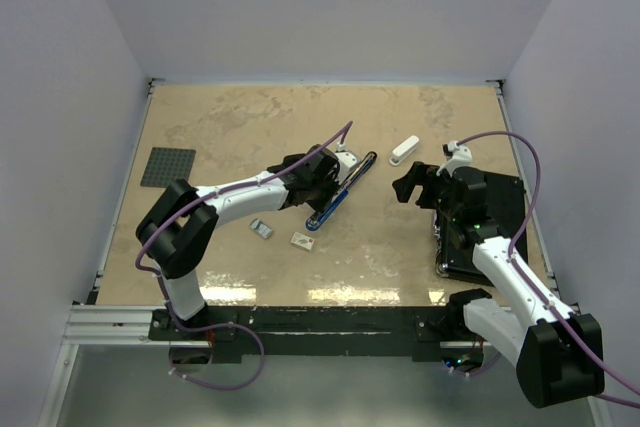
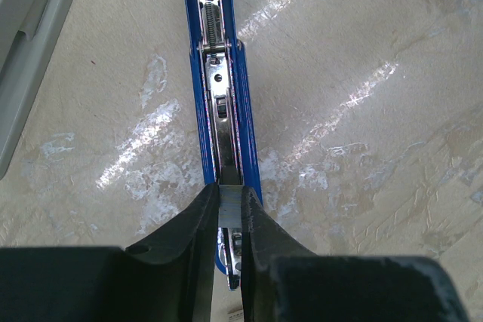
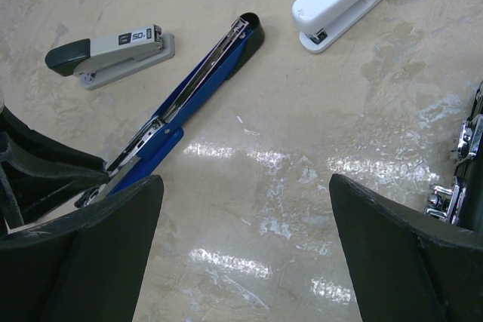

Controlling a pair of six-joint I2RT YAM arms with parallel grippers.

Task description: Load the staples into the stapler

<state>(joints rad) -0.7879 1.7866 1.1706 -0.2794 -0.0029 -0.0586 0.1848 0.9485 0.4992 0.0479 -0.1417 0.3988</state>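
The blue stapler (image 1: 340, 193) lies opened out flat on the table, its metal channel (image 2: 219, 103) facing up. My left gripper (image 2: 230, 200) is shut on a thin silvery strip of staples (image 2: 230, 203), held right over the near end of that channel. The small whitish staples box (image 1: 303, 241) and a small grey tray piece (image 1: 262, 229) lie on the table in front of the stapler. My right gripper (image 3: 245, 209) hovers open over bare table to the right of the blue stapler (image 3: 189, 88), nothing between its fingers.
A grey stapler (image 3: 113, 50) lies just behind the blue one, and a white stapler (image 1: 404, 150) sits further back right. A black tray (image 1: 500, 209) with metal parts lies under the right arm. A dark grey plate (image 1: 167, 167) is at the far left.
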